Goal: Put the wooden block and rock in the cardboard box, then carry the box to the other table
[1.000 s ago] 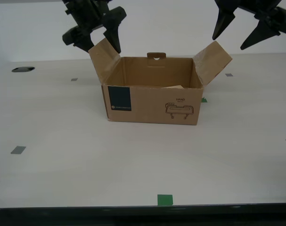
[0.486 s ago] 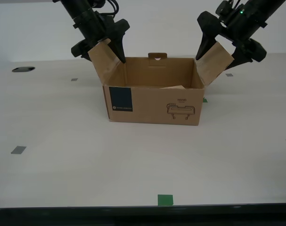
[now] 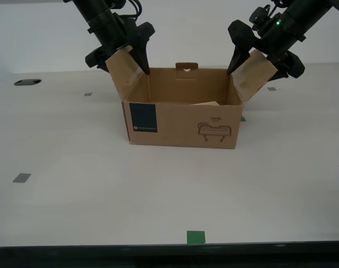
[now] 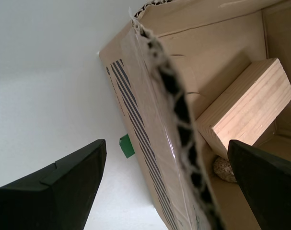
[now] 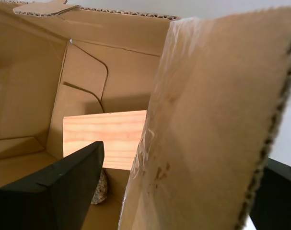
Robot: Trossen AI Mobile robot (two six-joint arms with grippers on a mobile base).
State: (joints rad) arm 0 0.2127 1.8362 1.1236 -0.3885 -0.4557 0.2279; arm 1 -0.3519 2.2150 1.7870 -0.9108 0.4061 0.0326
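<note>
Cardboard box [image 3: 180, 120], holding wooden block [image 4: 246, 103] and rock [image 4: 224, 168]. In the exterior view, my first gripper [image 3: 120, 64] at ten o'clock and my second gripper [image 3: 261, 68] at two o'clock straddle its flaps, jaws unclenched. The thin flaps may bend, tear or slip when lifted.

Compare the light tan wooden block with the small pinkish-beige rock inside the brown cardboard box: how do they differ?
The wooden block is much larger than the rock. The block is flat-faced and grained, with straight edges; the rock is rough, speckled and irregular. The block leans tilted, while the rock lies low at its foot. Both sit inside the cardboard box.
</note>
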